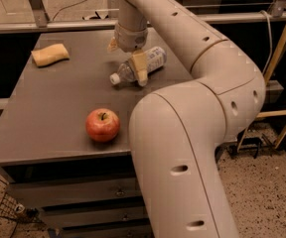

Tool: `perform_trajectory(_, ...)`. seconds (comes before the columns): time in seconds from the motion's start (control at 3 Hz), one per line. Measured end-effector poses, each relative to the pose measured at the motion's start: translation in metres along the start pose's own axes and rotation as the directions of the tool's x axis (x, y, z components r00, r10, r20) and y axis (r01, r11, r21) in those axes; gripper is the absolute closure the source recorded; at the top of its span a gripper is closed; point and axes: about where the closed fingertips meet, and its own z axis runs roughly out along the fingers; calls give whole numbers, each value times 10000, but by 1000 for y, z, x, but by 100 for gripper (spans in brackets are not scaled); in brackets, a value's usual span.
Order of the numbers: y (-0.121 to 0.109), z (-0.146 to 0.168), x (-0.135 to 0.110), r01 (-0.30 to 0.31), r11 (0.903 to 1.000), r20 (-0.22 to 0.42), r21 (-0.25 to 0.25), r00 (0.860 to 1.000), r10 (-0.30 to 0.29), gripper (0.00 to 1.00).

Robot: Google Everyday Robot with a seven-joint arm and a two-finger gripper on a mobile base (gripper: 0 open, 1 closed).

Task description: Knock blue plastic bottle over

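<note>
The blue plastic bottle (pixel 144 65) lies on its side on the grey table (pixel 53 108), its white cap pointing left toward the table's middle. My gripper (pixel 127 58) hangs just above the bottle, one tan finger (pixel 140 67) in front of its neck and the other (pixel 112 44) behind and to the left. The fingers are spread apart and hold nothing. The arm's big white links cover the table's right side.
A red apple (pixel 103 125) stands near the table's front edge. A yellow sponge (pixel 50 54) lies at the back left corner. Drawers sit under the table. A metal rail runs behind the table, and yellow bars stand at the right.
</note>
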Motion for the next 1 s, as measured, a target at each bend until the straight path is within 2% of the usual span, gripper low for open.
perform_trajectory(0.33, 4, -8, 8, -336, 9986, -59, 417, 9994, 338, 0)
perform_trajectory(0.67, 29, -26, 24, -1094, 9883, -50, 1059, 9939, 1106, 0)
perform_trajectory(1.0, 83, -42, 51, -2394, 9580, 112, 1580, 9705, 2407, 0)
